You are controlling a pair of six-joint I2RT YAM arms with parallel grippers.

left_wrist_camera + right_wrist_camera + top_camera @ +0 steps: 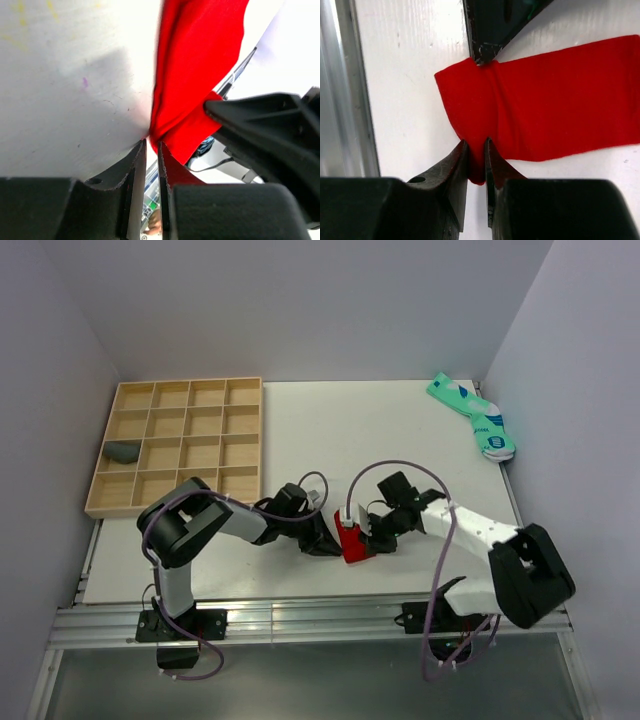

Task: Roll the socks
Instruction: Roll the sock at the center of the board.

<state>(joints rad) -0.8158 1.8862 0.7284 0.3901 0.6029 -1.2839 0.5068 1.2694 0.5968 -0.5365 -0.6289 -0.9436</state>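
Observation:
The red sock (353,543) is partly held up off the white table (330,430) near its front edge, between my two grippers. My right gripper (476,142) is shut on the sock's near edge (555,105), with a fold of red fabric pinched between the jaws. My left gripper (151,143) is at the opposite edge of the red sock (190,75). Its jaws stand a narrow gap apart with nothing between them, the tips just touching the fabric. The dark grey sock (122,451) sits bunched in a left compartment of the wooden tray (180,445).
A pair of mint-green patterned socks (475,418) lies at the table's far right corner. The wooden tray takes up the table's left side. The aluminium rail (300,618) runs in front of the grippers at the table's front edge.

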